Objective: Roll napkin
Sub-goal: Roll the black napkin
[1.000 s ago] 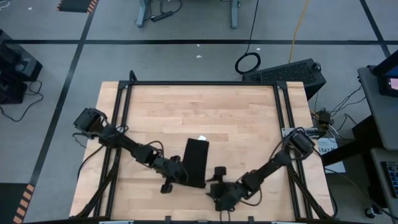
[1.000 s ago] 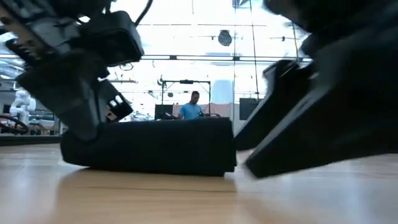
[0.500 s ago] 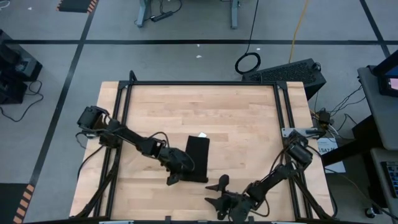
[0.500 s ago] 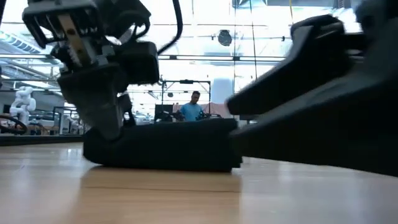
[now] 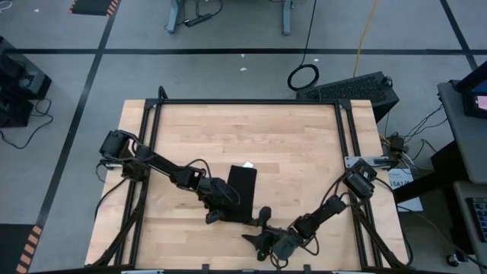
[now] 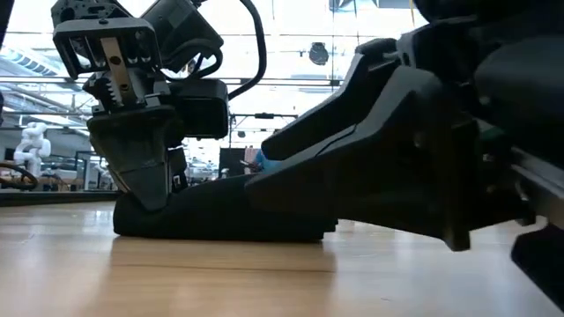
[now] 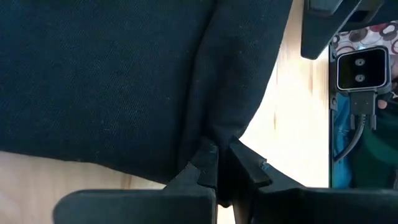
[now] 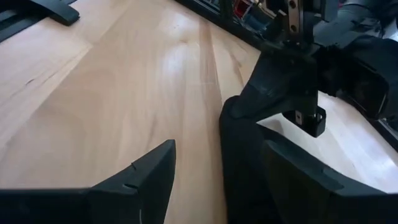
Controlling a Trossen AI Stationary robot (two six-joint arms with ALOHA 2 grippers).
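Observation:
The black napkin (image 5: 242, 186) lies on the wooden table (image 5: 289, 144), partly rolled, with its white tag (image 5: 246, 165) at the far end. My left gripper (image 5: 215, 211) is at the napkin's near left corner, shut on the cloth (image 7: 124, 81). My right gripper (image 5: 257, 227) is open at the napkin's near right end. In the right wrist view its fingers (image 8: 143, 177) stand on either side of the napkin (image 8: 242, 155). I cannot tell whether they touch it. My left gripper pinches a raised fold of the napkin (image 7: 214, 140) between its two fingers, at the near left part of the cloth. The fingers come from above, pointing down (image 6: 141, 180). The napkin stays on the table, bunched up at the hold.
Black frame rails (image 5: 251, 101) run along the table's far, left and right sides. Bare wood lies beyond the napkin toward the far edge. In the low view, a person in a blue top (image 6: 261, 158) is far off in the room behind.
My left gripper has moved toward the far edge and a little to the right, bringing the napkin's near end with it. The napkin is now shorter and its near end thicker, while the tag end has slid slightly toward the far edge. My right gripper drew back toward the near edge, then returned.

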